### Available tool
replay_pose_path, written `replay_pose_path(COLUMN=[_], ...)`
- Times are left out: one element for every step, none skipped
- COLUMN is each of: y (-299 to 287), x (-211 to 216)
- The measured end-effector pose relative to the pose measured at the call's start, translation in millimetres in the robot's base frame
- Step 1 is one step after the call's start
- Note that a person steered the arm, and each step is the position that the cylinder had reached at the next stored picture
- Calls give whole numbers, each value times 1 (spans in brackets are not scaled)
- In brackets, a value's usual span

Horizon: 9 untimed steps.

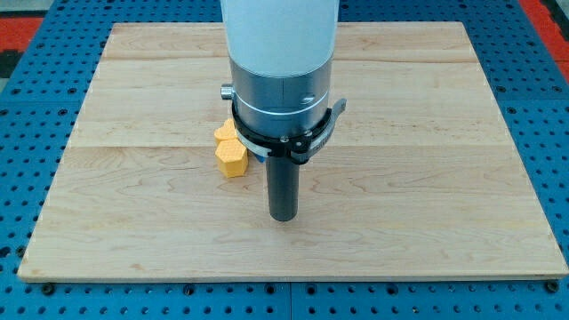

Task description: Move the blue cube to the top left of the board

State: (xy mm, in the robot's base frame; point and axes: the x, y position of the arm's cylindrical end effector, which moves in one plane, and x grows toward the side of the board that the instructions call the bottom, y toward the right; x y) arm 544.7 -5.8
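Observation:
The blue cube does not show clearly. Only a thin blue sliver (256, 153) peeks out under the arm's metal collar, just right of the yellow blocks, and the arm hides the rest. My tip (283, 217) rests on the wooden board (427, 178) a little below the board's middle. It is below and to the right of the sliver and apart from every block.
A yellow many-sided block (230, 160) lies left of the rod, about a block's width from it. A second yellow block (224, 133) sits right behind it, partly hidden by the arm (281, 80). The blue perforated table (27, 133) surrounds the board.

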Motion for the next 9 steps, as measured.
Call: replay_pose_path(y=[0,7,20,63,108,60,-11,-28,-60], x=[4,-1,-68,-151,-154,-127,-84,-113,-160])
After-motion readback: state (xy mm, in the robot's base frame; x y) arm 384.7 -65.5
